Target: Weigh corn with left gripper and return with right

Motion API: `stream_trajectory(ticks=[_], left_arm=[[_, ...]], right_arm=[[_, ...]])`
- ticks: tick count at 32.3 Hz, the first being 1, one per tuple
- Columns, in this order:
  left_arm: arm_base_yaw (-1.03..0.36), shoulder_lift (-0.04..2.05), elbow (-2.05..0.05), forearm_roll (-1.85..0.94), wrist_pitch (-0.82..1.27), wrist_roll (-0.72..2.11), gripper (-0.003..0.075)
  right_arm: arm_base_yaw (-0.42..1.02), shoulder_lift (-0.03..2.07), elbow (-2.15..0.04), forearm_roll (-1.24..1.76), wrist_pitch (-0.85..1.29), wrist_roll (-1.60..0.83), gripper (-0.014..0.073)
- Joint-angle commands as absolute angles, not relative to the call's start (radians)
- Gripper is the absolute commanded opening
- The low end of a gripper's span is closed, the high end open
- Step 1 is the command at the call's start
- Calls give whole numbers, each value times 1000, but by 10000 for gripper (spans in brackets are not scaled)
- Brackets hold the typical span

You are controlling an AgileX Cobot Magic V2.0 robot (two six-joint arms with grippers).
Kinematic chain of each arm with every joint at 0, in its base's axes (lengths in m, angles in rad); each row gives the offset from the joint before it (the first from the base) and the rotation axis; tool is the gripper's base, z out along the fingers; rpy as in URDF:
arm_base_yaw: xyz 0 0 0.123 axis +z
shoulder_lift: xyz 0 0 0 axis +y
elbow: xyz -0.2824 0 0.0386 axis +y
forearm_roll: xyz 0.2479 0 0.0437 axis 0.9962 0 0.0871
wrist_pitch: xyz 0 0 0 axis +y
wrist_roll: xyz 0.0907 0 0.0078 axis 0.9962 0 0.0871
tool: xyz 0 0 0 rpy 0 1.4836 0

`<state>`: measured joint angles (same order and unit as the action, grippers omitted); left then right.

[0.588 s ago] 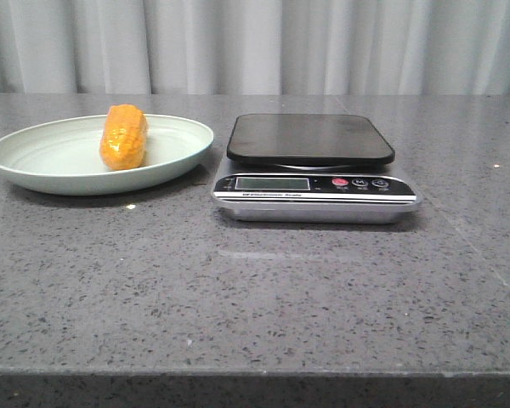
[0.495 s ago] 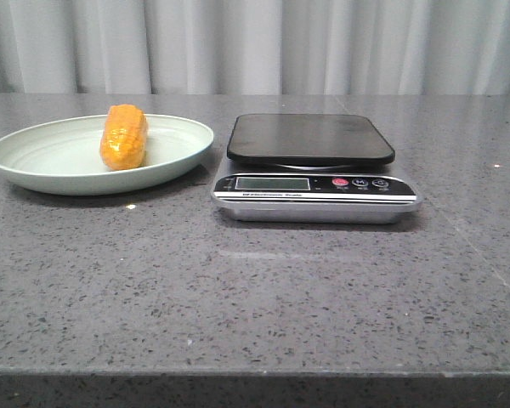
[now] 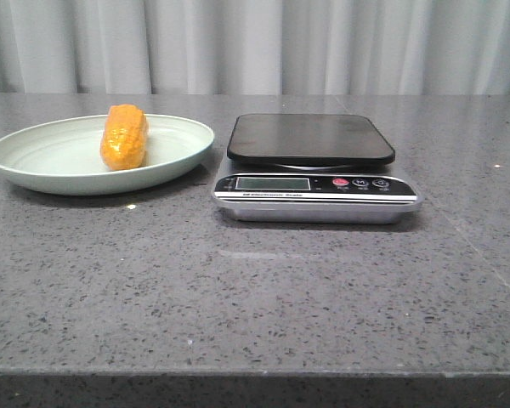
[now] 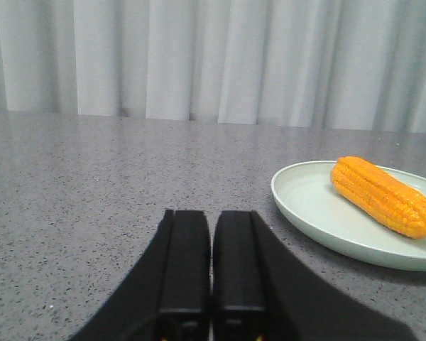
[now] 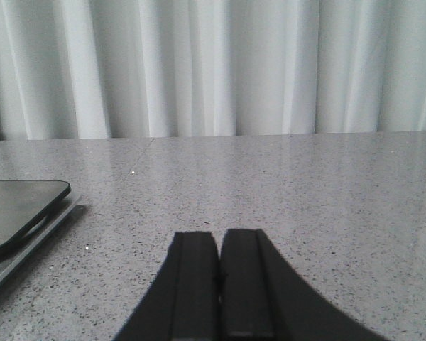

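No change noted since earlier frames.
The corn (image 3: pixel 124 137) is seen lying on the plate (image 3: pixel 42 161) near the desk's far-left edge; left gripper (image 4: pixel 211 284) and right gripper (image 5: pixel 219 284) are held low, jaws pressed together, empty.

Pale plate (image 3: pixel 34 174), scale (image 3: pixel 314 183) (digital), table (image 3: pixel 255 289)

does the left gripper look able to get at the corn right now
Probably yes: the corn lies uncovered on the plate, with bare table between it and the left gripper. The fingers are shut, so they must open first.
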<state>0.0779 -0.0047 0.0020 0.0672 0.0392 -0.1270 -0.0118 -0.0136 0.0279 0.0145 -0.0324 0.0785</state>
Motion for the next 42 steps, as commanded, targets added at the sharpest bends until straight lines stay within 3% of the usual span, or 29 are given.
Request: stream_trajectory(ticks=[1, 10, 18, 26, 32, 42], left_arm=[[78, -27, 10, 72, -46, -125, 127], [78, -27, 10, 72, -69, -125, 127], [78, -17, -38, 82, -455, -125, 127], [71, 215, -407, 179, -72, -128, 127], [50, 436, -647, -29, 221, -128, 127], [41, 612, -669, -60, 256, -128, 127]], right_arm=[[-11, -26, 20, 14, -106, 71, 135], [-11, -26, 20, 14, -106, 71, 135], [-3, -26, 20, 14, -106, 71, 135], [-1, -26, 20, 14, -106, 71, 135], [-1, -26, 20, 14, -106, 71, 135], [-1, -26, 20, 14, -106, 71, 135]])
